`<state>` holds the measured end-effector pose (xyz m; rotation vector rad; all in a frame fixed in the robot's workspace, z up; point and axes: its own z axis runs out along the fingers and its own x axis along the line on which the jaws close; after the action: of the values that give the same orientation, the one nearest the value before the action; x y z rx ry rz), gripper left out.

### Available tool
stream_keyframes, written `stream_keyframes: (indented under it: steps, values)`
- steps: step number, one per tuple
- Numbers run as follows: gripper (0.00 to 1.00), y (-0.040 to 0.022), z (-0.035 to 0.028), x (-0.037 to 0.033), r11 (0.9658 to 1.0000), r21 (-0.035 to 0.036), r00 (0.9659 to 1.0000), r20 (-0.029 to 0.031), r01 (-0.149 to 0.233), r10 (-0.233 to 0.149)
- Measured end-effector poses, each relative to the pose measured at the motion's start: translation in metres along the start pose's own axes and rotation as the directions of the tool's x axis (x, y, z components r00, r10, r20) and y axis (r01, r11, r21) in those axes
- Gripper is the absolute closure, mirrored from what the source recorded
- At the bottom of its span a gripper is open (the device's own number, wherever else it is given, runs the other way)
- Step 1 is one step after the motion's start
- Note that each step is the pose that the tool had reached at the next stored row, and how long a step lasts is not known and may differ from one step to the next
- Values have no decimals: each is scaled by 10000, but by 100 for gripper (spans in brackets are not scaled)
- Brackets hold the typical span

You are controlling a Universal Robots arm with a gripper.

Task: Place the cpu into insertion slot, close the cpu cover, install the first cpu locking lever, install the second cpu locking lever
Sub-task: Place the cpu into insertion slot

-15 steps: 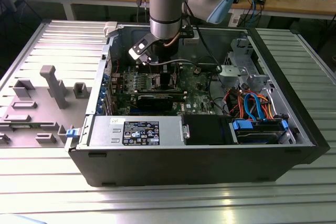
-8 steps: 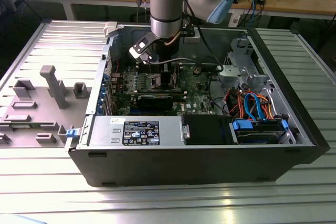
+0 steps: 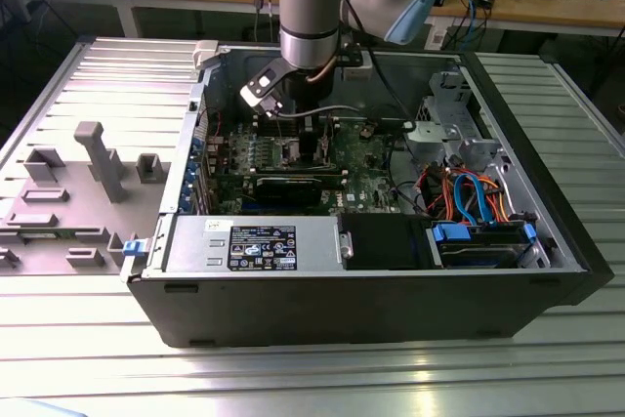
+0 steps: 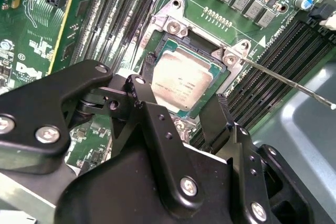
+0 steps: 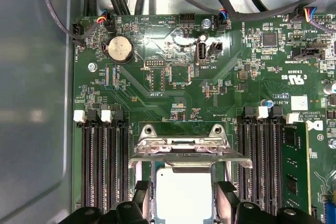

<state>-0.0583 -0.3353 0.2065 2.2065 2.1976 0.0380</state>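
Note:
The cpu, a flat square chip with a silver top, lies level in the insertion slot on the green board. My gripper straddles it, one black finger beyond each of two opposite edges, and it is open above the chip. The cpu cover, a silver frame, stands tilted up at one side of the socket. A thin locking lever sticks out raised beside it. In the exterior view the gripper reaches down into the open computer case.
Black memory slots flank the socket on both sides. A long black card, a power supply, a blue drive bay and loose cables fill the case. A grey fixture plate lies at the exterior view's left.

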Motion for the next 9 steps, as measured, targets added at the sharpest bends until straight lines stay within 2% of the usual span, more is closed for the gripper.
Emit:
stream_keyframes:
  steps: [6,7,8,9]
  values:
    - [38,0,-4,0,10000,0,10000,0,-1,1]
    - [40,0,-12,0,10000,2,10000,5,-2,2]
    - [46,1,-23,1,10000,1,10000,3,-2,2]
    - [46,2,-37,1,10000,0,10000,3,-2,2]
